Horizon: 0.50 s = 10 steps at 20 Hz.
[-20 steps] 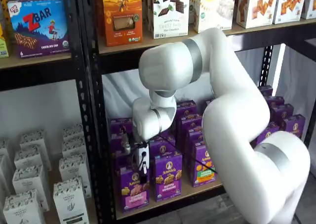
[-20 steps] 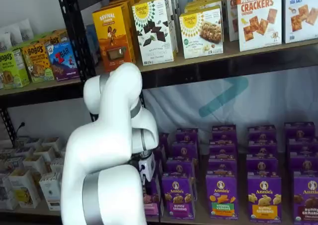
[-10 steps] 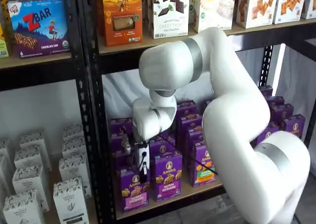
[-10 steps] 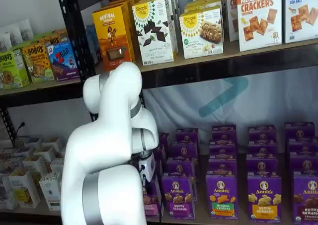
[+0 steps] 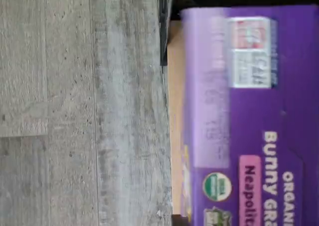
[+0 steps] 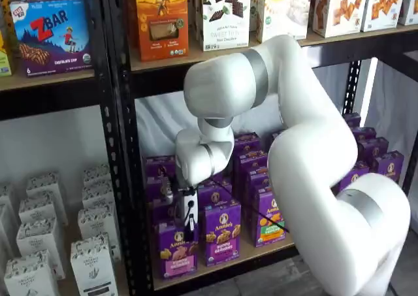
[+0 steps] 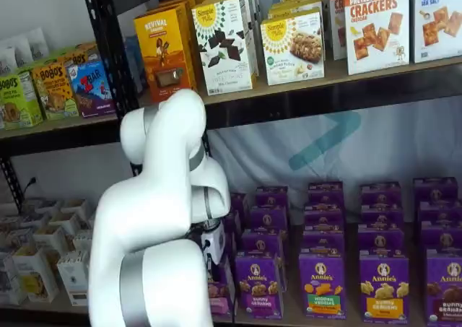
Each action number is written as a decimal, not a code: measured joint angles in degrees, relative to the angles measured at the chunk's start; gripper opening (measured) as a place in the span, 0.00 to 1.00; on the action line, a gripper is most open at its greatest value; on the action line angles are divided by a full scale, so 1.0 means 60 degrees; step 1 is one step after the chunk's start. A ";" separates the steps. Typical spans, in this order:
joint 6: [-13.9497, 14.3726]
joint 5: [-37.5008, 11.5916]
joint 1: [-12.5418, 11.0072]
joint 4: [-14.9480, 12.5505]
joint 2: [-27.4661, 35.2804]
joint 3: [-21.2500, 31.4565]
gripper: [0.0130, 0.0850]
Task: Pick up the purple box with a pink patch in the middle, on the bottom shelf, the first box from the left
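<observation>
On the bottom shelf (image 6: 261,251), leftmost in the front row, the purple box (image 6: 177,251) stands upright, pink band facing out. Gripper (image 6: 189,229) hangs at the box's 12 o'clock, black finger down over its top edge; only one finger shows, so cannot tell whether it grips. Wrist view shows the box's purple top face close above the tan board.

Since a second ago, the purple box (image 6: 177,250) on the bottom shelf (image 6: 222,263) has stayed in place under the gripper (image 6: 188,225). The arm's wrist has stayed still.
</observation>
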 joint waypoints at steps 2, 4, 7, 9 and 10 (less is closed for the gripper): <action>0.0002 -0.0004 -0.0004 -0.0006 -0.0007 0.0004 0.28; 0.0044 -0.0019 -0.0010 -0.0059 -0.0015 0.0013 0.28; 0.0079 -0.0027 -0.0015 -0.0104 -0.0022 0.0020 0.28; 0.0072 -0.0023 -0.0016 -0.0096 -0.0026 0.0019 0.28; 0.0062 -0.0017 -0.0016 -0.0083 -0.0027 0.0016 0.28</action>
